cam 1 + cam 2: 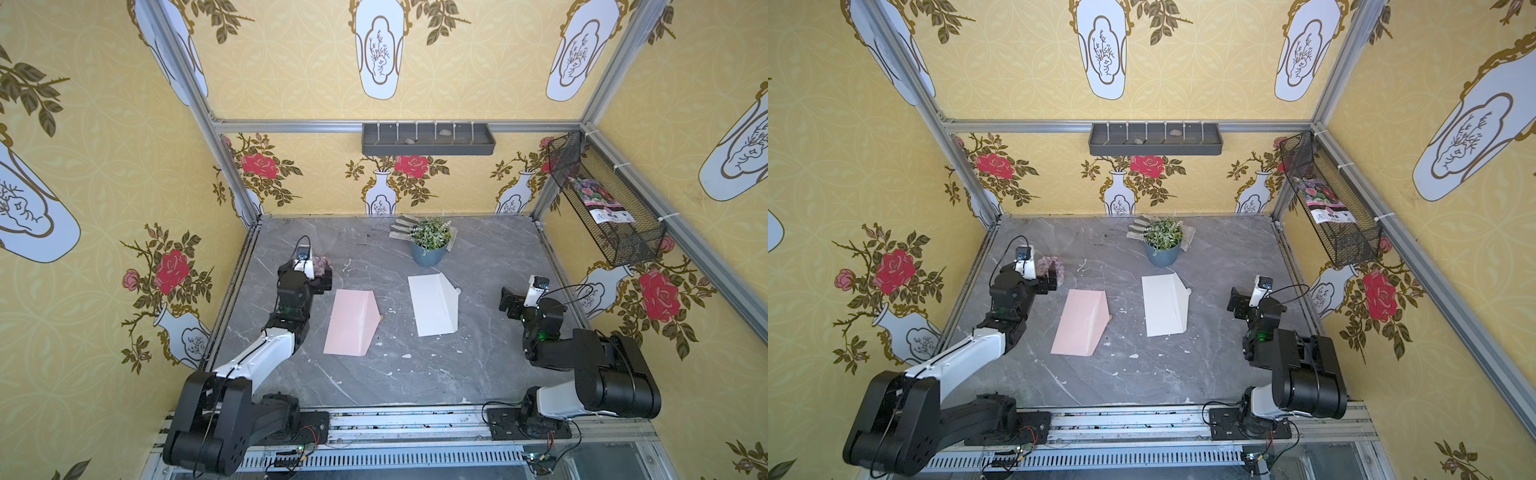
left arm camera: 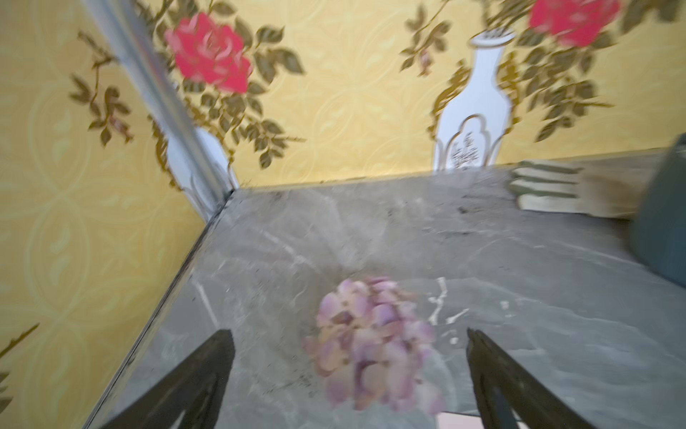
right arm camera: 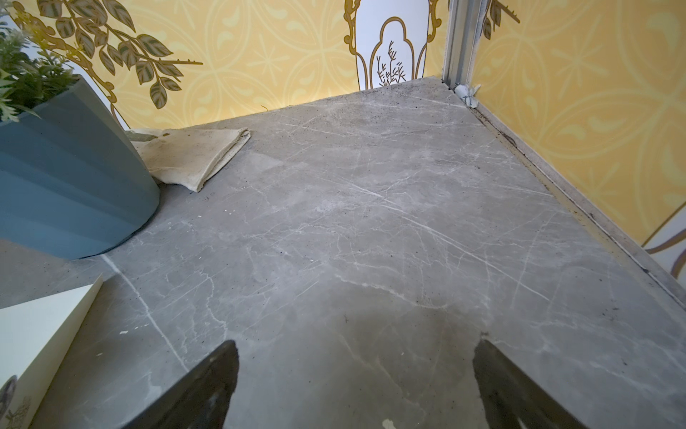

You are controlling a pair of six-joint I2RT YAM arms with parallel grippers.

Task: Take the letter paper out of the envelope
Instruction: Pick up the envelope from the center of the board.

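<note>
The grey marbled counter (image 1: 478,374) is carrying everything, and the two arms are reaching in from its near edge. The left pincer (image 2: 349,336) is hovering with its jaws spread wide and nothing between them, over the far left part of the counter. The right pincer (image 3: 358,343) is likewise standing wide open and empty over bare stone on the right side.

Between the arms, two envelopes are lying flat, well apart from each other and from both pincers. The pink envelope (image 1: 347,328) is sitting nearer the left arm, the white envelope (image 1: 430,307) nearer the right, and each is showing its flap folded open toward the right. No letter paper is showing at either mouth, so which envelope is holding it cannot be told.

Behind the white envelope, a potted plant (image 1: 430,245) is standing in a blue pot, with a pale glove (image 1: 401,228) lying just behind it. A dried pinkish flower head (image 1: 1052,265) is lying just ahead of the left pincer.

The paper is probably going to be light, thin, limp and slick on stone. One pincer would likely be pinning the envelope body while the other is pinching the sheet's edge at the open mouth, gently, since it creases and tears easily.
</note>
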